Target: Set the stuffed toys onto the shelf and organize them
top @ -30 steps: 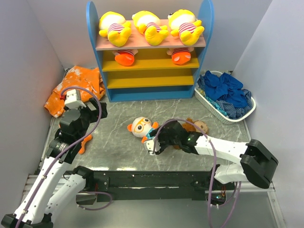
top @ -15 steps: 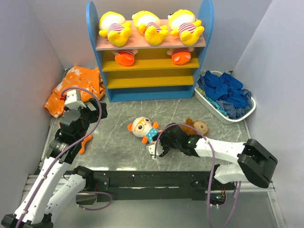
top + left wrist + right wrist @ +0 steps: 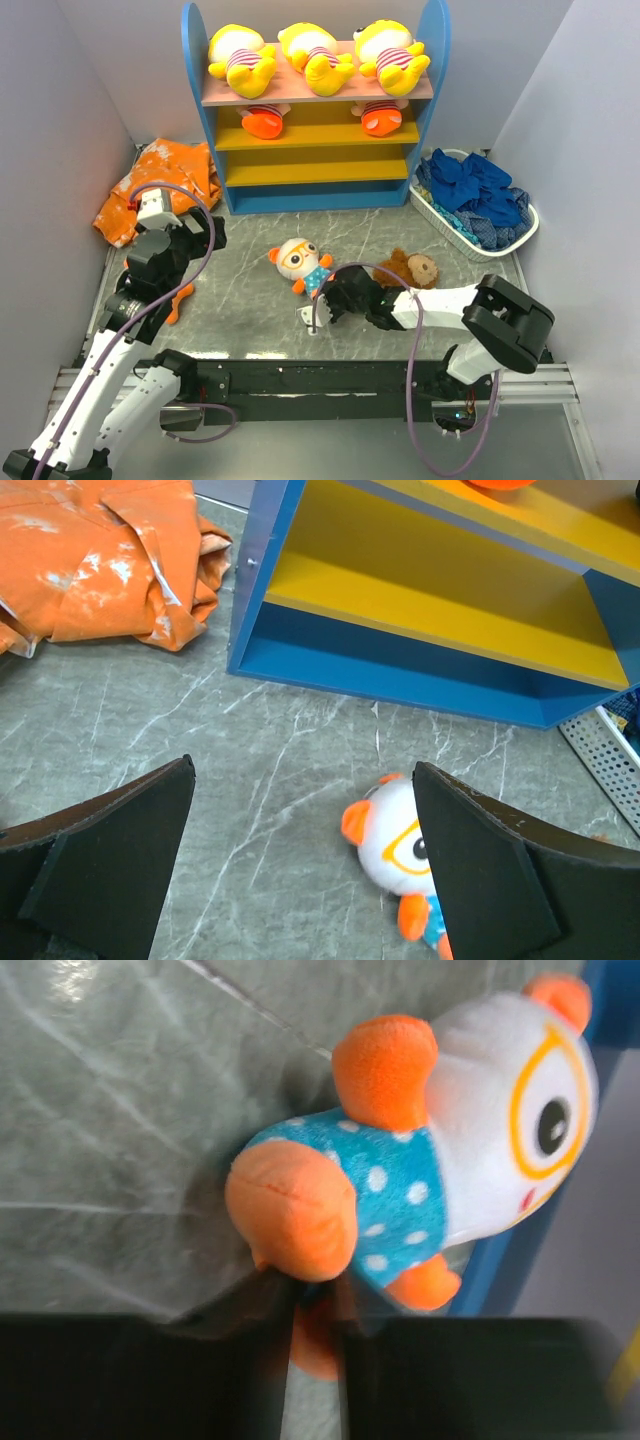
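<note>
We see a white-faced doll [image 3: 400,1190] with orange limbs and a blue white-dotted shirt, a brown monkey [image 3: 415,268], yellow toys [image 3: 240,55] in red-white stripes, and a shelf [image 3: 433,50] with blue sides, pink top and yellow boards

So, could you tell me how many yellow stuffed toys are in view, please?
3, all lying on the pink top board of the shelf: left toy, middle toy, right toy. More could be hidden.
</note>
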